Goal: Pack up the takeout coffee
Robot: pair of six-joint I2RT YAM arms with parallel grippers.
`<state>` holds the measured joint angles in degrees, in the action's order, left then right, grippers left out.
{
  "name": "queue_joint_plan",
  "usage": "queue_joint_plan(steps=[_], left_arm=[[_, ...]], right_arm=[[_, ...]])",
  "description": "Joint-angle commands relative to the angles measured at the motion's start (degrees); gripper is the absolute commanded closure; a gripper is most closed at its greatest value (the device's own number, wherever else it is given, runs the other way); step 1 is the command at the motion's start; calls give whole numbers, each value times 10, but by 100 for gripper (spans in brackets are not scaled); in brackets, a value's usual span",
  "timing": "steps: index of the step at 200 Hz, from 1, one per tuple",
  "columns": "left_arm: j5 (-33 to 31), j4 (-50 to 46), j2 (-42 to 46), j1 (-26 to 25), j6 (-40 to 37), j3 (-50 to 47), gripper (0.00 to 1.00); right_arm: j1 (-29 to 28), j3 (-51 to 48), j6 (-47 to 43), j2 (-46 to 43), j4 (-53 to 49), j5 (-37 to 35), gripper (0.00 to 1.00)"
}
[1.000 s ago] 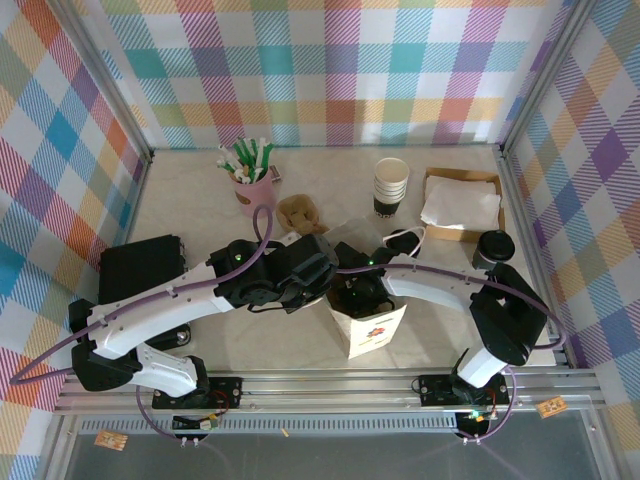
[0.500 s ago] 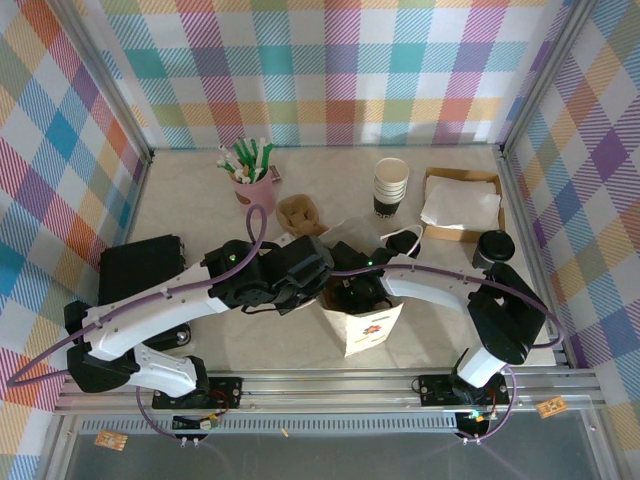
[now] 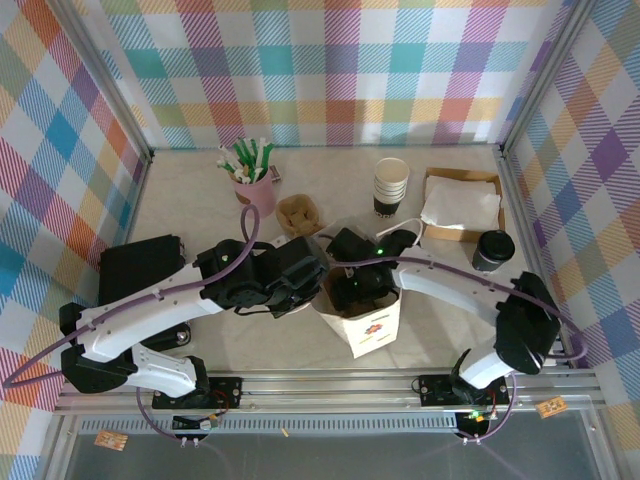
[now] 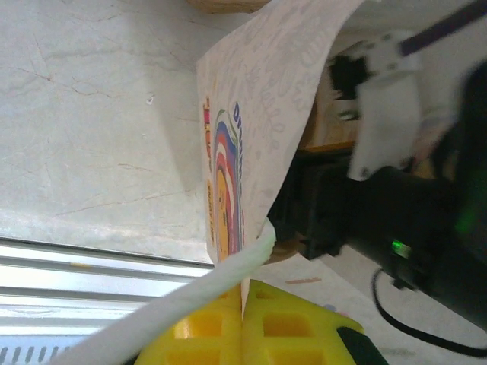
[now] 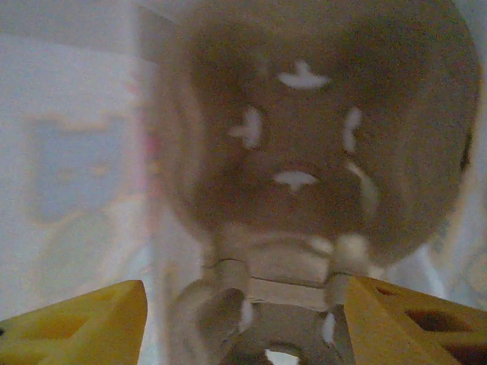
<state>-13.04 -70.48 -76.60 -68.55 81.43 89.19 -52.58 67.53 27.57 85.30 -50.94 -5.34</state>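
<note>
Fingers [image 4: 285, 327] of the left gripper [image 4: 243, 296] clamp the paper bag [image 4: 259, 114] by its rim, while the right gripper [image 5: 245, 287] has its fingers apart inside.

Matt paper bag [image 3: 372, 325]; smooth marbled tabletop [image 3: 190, 200]; black plastic lid [image 3: 495, 243] on takeout coffee [image 3: 487, 264].

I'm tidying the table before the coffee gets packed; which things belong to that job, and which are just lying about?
Job: lidded takeout coffee; paper bag, pinched by the left claw; open right claw inside it.
Lying about: cup stack; pink pen cup; napkin box; black case.
</note>
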Motion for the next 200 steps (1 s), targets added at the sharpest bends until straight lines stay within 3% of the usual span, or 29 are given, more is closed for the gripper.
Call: queue_joint_plan(steps=[1,57,125,200], left_arm=[[13,-47,4,-5,2,24,100],[17,-129,-39,-4,5,101,100],[32,-152,-61,-5,0,99,100],[24,-171,-63,-4,5,99,100]], right_arm=[[1,19,-4,-43,-58,-7,30],[1,61,-2,-96,-61,23,29],[1,76,-58,-119,-2,201,32],[3,135,-91,-158,-10,223,35]])
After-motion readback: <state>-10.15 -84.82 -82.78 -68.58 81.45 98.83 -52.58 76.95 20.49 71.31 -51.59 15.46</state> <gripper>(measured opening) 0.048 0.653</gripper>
